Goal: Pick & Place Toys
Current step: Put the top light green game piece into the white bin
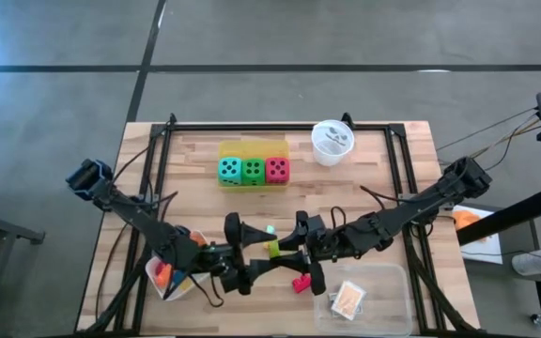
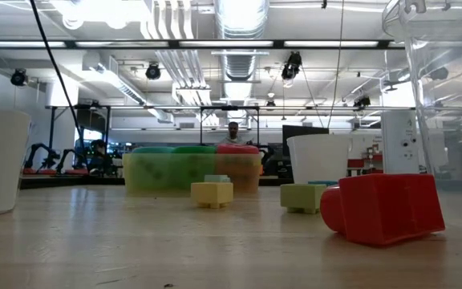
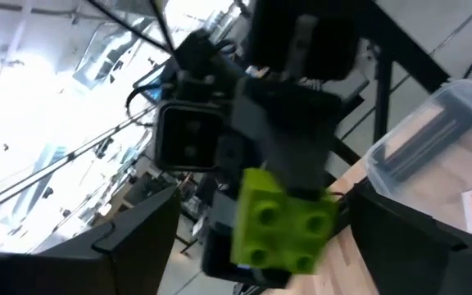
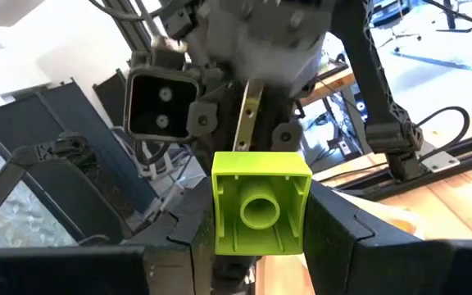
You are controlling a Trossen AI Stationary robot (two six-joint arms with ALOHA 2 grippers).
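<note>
Red block (image 2: 387, 207) lies nearest; yellow block (image 2: 212, 193) beyond.

Clear tray (image 2: 443, 96) cut off by right edge in low view. White tub (image 1: 169, 282) half hidden under left arm from above; contents unclear. Cup (image 1: 332, 143) contents too small to tell. Person (image 2: 233, 133) behind table blurred.

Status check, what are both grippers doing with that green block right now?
Right gripper shut on lime-green plastic block, raised mid-table. Left gripper open, fingers flanking it. Nothing in the way.
</note>
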